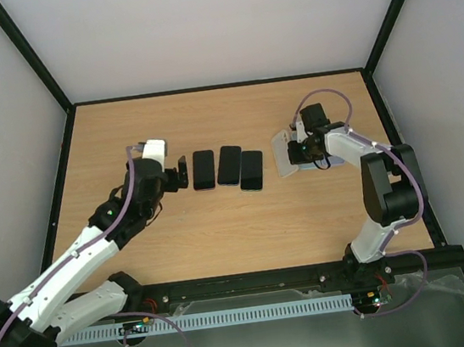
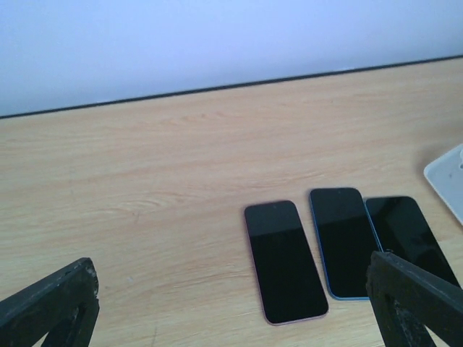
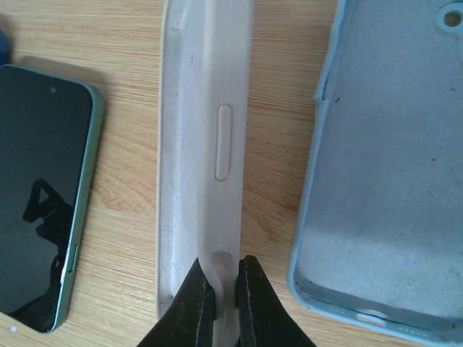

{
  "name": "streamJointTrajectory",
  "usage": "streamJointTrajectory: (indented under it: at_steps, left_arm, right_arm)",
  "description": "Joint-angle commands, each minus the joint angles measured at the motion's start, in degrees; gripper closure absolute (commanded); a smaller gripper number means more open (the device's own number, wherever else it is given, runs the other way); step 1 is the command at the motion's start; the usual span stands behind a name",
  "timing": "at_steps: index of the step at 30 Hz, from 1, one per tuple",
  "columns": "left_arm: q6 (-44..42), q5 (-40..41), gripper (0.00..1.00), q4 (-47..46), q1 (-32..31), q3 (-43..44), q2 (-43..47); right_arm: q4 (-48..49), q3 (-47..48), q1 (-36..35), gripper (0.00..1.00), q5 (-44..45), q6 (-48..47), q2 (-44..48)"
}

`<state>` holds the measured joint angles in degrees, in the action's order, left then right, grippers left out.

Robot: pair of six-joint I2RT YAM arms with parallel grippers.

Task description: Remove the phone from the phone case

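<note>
Three phones lie screen up in a row mid-table: a pink-edged one (image 2: 284,260), a blue-edged one (image 2: 346,242) and a dark one (image 2: 406,230); the top view shows them too (image 1: 203,169), (image 1: 229,165), (image 1: 251,170). My left gripper (image 2: 231,314) is open and empty, just left of the row (image 1: 176,174). My right gripper (image 3: 226,289) is shut on the side wall of a white phone case (image 3: 206,108), which is tilted up on its edge with its bare lining showing (image 1: 283,154). No phone shows inside that case.
An empty light blue case (image 3: 391,181) lies open side up just right of the white case. A green-edged phone (image 3: 40,195) lies to its left. The black enclosure frame (image 1: 220,86) borders the wooden table.
</note>
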<state>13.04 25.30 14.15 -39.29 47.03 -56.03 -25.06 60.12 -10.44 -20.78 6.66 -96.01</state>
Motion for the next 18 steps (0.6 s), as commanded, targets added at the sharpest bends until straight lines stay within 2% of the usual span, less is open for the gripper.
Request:
streamJointTrajectory:
  at_steps: [1,3,5,6,10,18]
  left_arm:
    - [-1.28,3.47,0.0,-1.68,0.26,-1.74,3.32]
    - [-1.37,3.46,0.0,-1.81,0.26,-1.93,3.47]
    - [-1.43,3.31,0.0,-1.48,0.26,-1.54,3.25]
    - [-1.46,3.46,0.0,-1.42,0.26,-1.49,3.09]
    - [-1.46,3.8,0.0,-1.16,0.26,-1.41,3.1]
    - [-1.72,3.65,0.0,-1.14,0.26,-1.42,3.04]
  right_arm:
    - [1.23,1.5,0.82,0.98,1.08,2.56,-1.46]
    - [2.23,0.68,1.02,0.95,1.62,3.6,-1.68]
    - [2.72,-0.05,1.03,0.8,1.91,3.37,-1.85]
    - [2.62,-0.11,1.03,0.76,1.81,2.94,-2.13]
    - [0.69,0.94,1.14,0.69,-0.57,1.37,-3.29]
    - [0.12,0.88,1.12,0.61,2.45,1.45,-0.24]
